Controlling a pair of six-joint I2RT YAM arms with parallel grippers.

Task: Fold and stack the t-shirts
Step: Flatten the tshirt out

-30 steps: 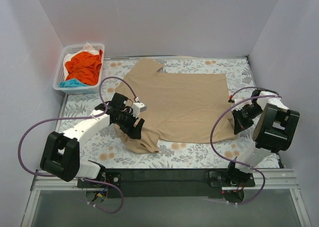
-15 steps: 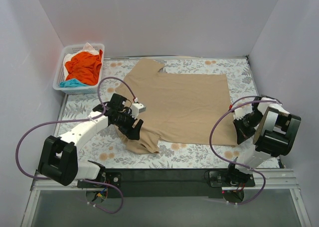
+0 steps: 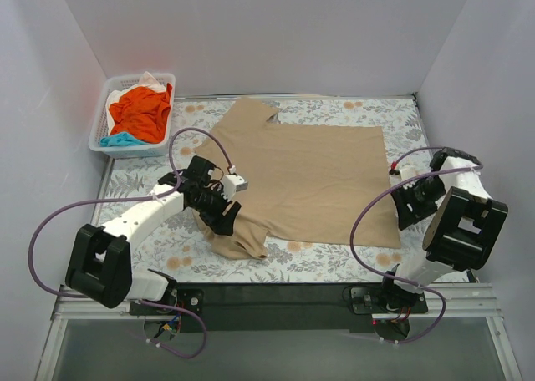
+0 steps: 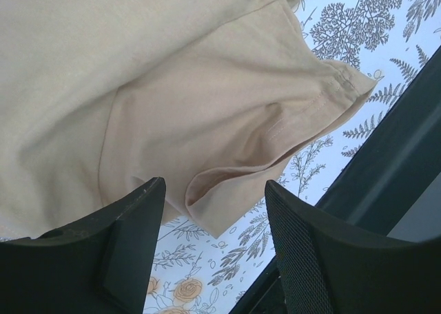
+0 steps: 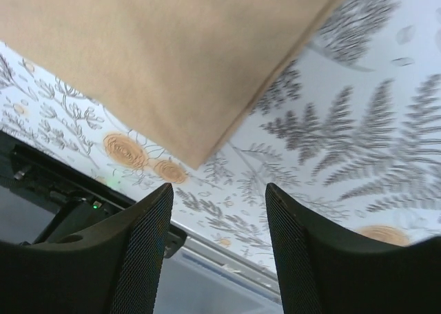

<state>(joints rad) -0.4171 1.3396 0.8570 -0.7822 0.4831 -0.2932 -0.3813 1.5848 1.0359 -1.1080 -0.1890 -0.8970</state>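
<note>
Since the tan shirt [image 3: 309, 176] lies flat on the cover [image 3: 138, 189] with its long axis running left to right, collar end left and hem right, each arm faces its own end.

Top view: the left gripper [image 3: 224, 216] hangs over the bunched near sleeve at the shirt's near-left. The right gripper [image 3: 408, 204] is just beside the hem edge, close to its near corner. An orange shirt [image 3: 140, 112] and a teal piece [image 3: 121, 139] sit in the basket [image 3: 99, 129] at the far left, well apart from both grippers, with the left arm nearer.

Left wrist view: the fingers [image 4: 131, 238] are spread with nothing between them. The sleeve [image 4: 275, 107] lies right below and ahead, doubled over on itself, cuff end toward the near table edge. Its loose fold sits in line with the gap between the fingers.

Right wrist view: the fingers [image 5: 138, 252] are spread and empty. The hem corner [image 5: 200, 145] points at the gap from just ahead, flat on the cover and untouched.

Judgement: the next move turns on that line-up. The left gripper would drop straight onto the sleeve fold and the right would reach forward onto the corner, so the bunched sleeve could be pulled out straight toward the near table edge, with the shirt still left flat. The sleeve has several layers, so a pinch may catch only some of them.
</note>
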